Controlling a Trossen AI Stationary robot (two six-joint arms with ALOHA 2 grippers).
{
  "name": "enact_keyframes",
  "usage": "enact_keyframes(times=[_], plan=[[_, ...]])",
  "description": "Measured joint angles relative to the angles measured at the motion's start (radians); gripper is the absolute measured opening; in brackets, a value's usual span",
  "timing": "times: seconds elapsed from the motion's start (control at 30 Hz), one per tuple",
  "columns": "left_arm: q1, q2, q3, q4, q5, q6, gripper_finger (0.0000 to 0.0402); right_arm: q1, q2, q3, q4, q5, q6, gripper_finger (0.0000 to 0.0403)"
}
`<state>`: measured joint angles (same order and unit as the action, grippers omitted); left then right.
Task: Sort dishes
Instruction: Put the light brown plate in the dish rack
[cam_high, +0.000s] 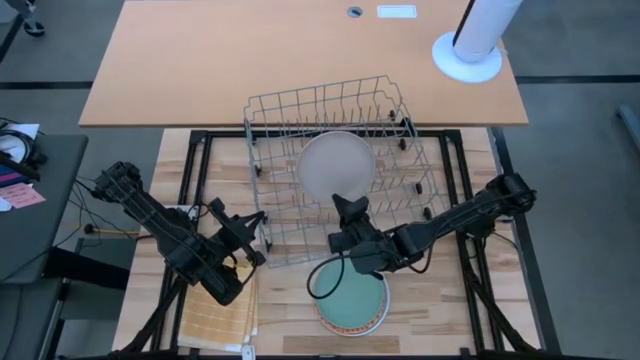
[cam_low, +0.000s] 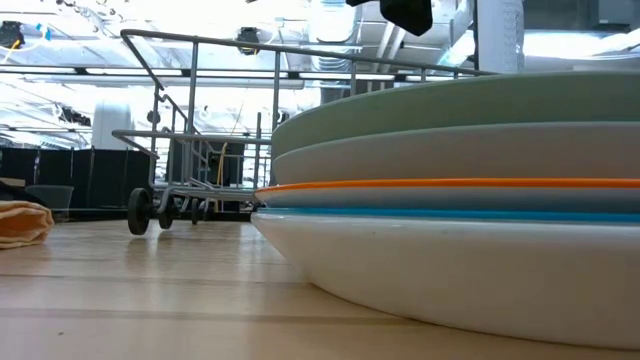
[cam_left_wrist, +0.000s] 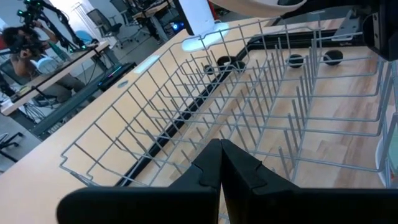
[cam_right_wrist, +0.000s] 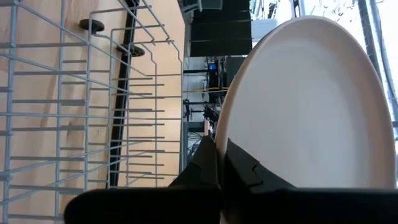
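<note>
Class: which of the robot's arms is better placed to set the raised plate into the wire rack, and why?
The right. The right gripper already pinches the beige plate by its rim, over the wire rack. The left gripper is shut, empty, outside the rack's near corner above the yellow cloth.

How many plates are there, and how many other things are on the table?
Stacked plates: 5, judging by the rims in the low view
Held plate, in the right gripper: 1
Wire rack: 1
Yellow cloth: 1
Total: 8
</note>
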<state>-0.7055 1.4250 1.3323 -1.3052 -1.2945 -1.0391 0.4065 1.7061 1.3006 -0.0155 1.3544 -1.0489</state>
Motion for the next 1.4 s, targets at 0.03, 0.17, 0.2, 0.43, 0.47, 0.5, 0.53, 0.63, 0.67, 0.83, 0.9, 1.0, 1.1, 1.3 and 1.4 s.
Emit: enact_keyframes(times=[0.03, 0.17, 0.2, 0.43, 0.47, 0.5, 0.53, 0.63, 0.67, 0.83, 0.9, 1.0, 1.1, 1.3, 1.4], plan=[[0.0, 0.0, 0.0, 0.001, 0.0, -0.005, 0.0, 0.0, 0.0, 0.0, 0.0, 0.0, 0.0, 0.0], [0.008, 0.0, 0.0, 0.005, -0.048, -0.081, 0.0, 0.0, 0.0, 0.0, 0.0, -0.007, 0.0, 0.0], [0.013, 0.0, 0.0, 0.007, -0.069, -0.108, 0.0, 0.0, 0.0, 0.0, 0.0, -0.008, 0.001, 0.0], [0.062, 0.0, 0.006, 0.044, -0.098, -0.103, 0.0015, 0.006, 0.0, 0.0, 0.0, -0.009, 0.006, 0.0], [0.069, 0.0, 0.015, 0.046, -0.098, -0.098, 0.0025, 0.006, 0.0, 0.0, 0.0, -0.009, 0.009, 0.0], [0.075, -0.001, 0.025, 0.053, -0.098, -0.092, 0.0037, 0.008, 0.0, 0.0, 0.0, -0.009, 0.009, 0.0], [0.083, -0.002, 0.039, 0.063, -0.1, -0.081, 0.0052, 0.01, 0.0, 0.0, 0.0, -0.009, 0.009, 0.0], [0.098, -0.002, 0.081, 0.122, -0.102, 0.005, 0.0104, 0.013, 0.0, 0.0, 0.0, -0.009, 0.011, 0.0], [0.104, -0.002, 0.094, 0.155, -0.103, 0.048, 0.0124, 0.014, 0.0, 0.0, 0.001, -0.01, 0.012, 0.0], [0.157, -0.002, 0.152, 0.357, -0.061, 0.292, 0.0217, 0.013, 0.0, 0.0, 0.001, -0.017, 0.012, 0.0], [0.191, -0.002, 0.183, 0.439, 0.046, 0.394, 0.0243, 0.013, 0.0, 0.0, 0.001, -0.017, 0.012, 0.0], [0.25, -0.002, 0.224, 0.564, 0.195, 0.53, 0.0268, 0.012, 0.0, 0.0, 0.001, -0.018, 0.011, 0.0], [0.305, -0.002, 0.258, 0.66, 0.235, 0.641, 0.0278, 0.012, 0.0, 0.0, 0.001, -0.018, 0.011, 0.0], [0.407, -0.002, 0.349, 0.696, 0.241, 0.743, 0.0279, 0.017, 0.0, 0.0, 0.001, -0.02, 0.018, 0.0], [0.461, -0.002, 0.38, 0.7, 0.28, 0.775, 0.0279, 0.019, 0.0, 0.0, 0.001, -0.02, 0.02, 0.0]])
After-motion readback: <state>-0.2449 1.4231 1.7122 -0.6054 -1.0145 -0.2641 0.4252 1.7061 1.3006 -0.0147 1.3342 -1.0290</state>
